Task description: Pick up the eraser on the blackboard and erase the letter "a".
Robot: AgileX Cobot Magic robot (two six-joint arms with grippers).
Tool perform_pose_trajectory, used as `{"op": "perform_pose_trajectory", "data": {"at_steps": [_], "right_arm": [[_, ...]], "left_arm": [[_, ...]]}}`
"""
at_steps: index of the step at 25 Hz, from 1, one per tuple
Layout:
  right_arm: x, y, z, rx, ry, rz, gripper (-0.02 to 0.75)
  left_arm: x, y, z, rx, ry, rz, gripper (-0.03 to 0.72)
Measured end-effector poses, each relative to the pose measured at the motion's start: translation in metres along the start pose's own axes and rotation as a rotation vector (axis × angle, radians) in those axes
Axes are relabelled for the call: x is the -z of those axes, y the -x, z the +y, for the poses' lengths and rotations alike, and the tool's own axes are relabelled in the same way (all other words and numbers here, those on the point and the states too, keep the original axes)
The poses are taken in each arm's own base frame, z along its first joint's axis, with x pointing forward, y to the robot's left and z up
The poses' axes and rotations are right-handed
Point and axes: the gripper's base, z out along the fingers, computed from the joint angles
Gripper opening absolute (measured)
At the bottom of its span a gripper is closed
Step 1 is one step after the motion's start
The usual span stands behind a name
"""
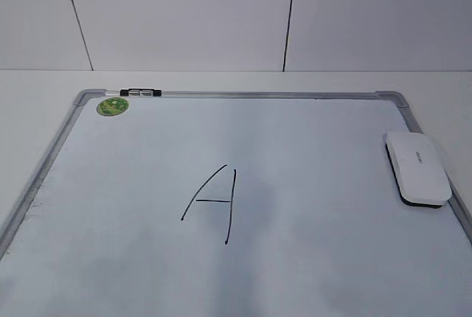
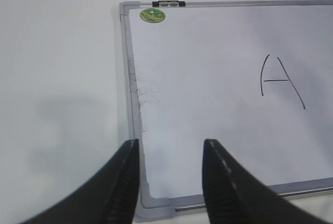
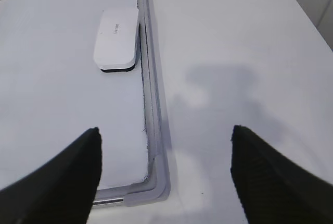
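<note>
The eraser is a white rounded block with a black underside. It lies on the blackboard by its right frame, and shows in the right wrist view. No small letter "a" shows in any view; only a large uppercase "A" is on the board. My left gripper is open and empty above the board's near left corner. My right gripper is open and empty above the near right corner, well short of the eraser. Neither gripper shows in the exterior view.
A round green sticker sits in the board's far left corner, with a small black clip on the top frame beside it. The board lies on a white table. A white panelled wall stands behind.
</note>
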Motion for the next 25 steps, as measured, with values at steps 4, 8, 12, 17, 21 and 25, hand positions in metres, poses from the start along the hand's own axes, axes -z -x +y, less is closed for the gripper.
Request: {"op": "perform_pose_trajectory", "data": {"at_steps": [4, 8, 12, 17, 21, 25], "right_arm": [[0.0001, 0.0000, 0.0001, -0.004, -0.007, 0.000, 0.592], [0.0001, 0.0000, 0.0001, -0.004, -0.007, 0.000, 0.592], [0.0001, 0.0000, 0.0001, -0.004, -0.007, 0.000, 0.592], [0.0001, 0.0000, 0.0001, -0.004, -0.007, 0.000, 0.592], [0.0001, 0.0000, 0.0001, -0.004, -0.007, 0.000, 0.592], [0.0001, 0.0000, 0.0001, -0.004, -0.007, 0.000, 0.592]], "left_arm": [[-0.0003, 0.0001, -0.0001, 0.007, 0.014, -0.002, 0.301], [-0.0003, 0.0002, -0.0001, 0.008, 0.016, -0.002, 0.300], [-0.0003, 0.0002, -0.0001, 0.008, 0.016, -0.002, 0.288], [-0.0003, 0.0002, -0.0001, 0.008, 0.016, -0.002, 0.286], [-0.0003, 0.0002, -0.0001, 0.008, 0.016, -0.002, 0.305], [-0.0003, 0.0002, -0.0001, 0.008, 0.016, -0.002, 0.290]]}}
